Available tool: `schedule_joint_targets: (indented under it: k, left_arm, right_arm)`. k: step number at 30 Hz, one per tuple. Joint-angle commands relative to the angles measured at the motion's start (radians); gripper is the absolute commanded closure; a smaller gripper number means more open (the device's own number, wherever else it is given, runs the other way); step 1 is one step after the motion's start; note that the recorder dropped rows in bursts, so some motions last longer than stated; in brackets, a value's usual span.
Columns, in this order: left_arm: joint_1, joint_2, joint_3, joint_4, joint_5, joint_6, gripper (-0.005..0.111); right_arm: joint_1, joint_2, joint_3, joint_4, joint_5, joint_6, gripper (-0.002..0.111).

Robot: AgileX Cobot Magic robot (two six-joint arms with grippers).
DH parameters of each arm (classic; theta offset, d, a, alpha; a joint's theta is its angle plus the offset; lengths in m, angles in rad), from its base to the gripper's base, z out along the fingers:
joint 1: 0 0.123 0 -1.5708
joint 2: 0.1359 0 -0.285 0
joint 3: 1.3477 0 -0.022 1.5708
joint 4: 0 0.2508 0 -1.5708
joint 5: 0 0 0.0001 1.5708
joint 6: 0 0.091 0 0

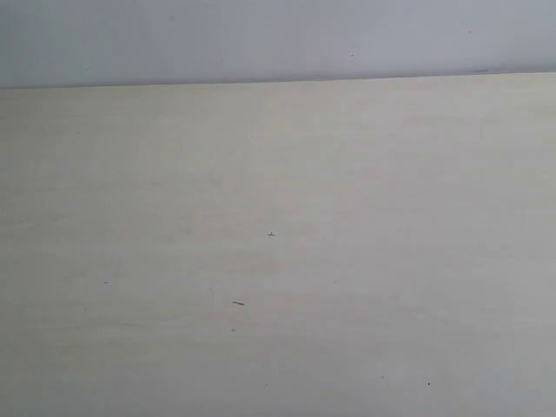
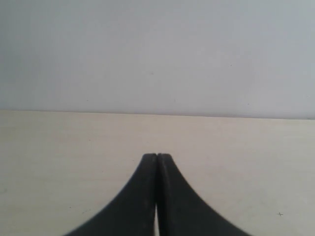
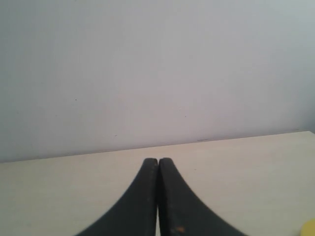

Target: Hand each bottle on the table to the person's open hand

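The pale beige wood-grain table (image 1: 278, 217) fills the exterior view, and no bottle, hand or arm shows there. In the left wrist view my left gripper (image 2: 157, 156) is shut, its black fingers pressed together over bare tabletop. My right gripper (image 3: 158, 161) is shut too, with nothing between its fingers. A small yellow patch (image 3: 309, 228) shows at the edge of the right wrist view; I cannot tell whether it is the yellow bottle. The other bottles and the person's open hand are out of view.
A plain grey-white wall (image 1: 278, 39) rises behind the table's far edge. A few tiny dark specks (image 1: 238, 302) mark the tabletop.
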Motion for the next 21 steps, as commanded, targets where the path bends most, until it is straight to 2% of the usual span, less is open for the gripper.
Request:
schedule_joint_targets:
  k: [1,8,14,21]
  left_arm:
    - [0.0,0.002,0.003,-0.007,-0.011,0.002,0.107]
    - [0.0,0.002,0.003,-0.007,-0.011,0.002,0.107]
    - [0.0,0.002,0.003,-0.007,-0.011,0.002,0.107]
    - [0.0,0.002,0.003,-0.007,-0.011,0.002,0.107]
  right_arm:
    - [-0.008,-0.005,0.005,-0.008,-0.005,-0.001,0.108]
    - [-0.008,-0.005,0.005,-0.008,-0.001,0.048,0.108]
    - [-0.008,-0.005,0.005,-0.144,0.014,0.153,0.108]
    - [-0.008,-0.005,0.005,-0.166,0.067,0.161,0.108]
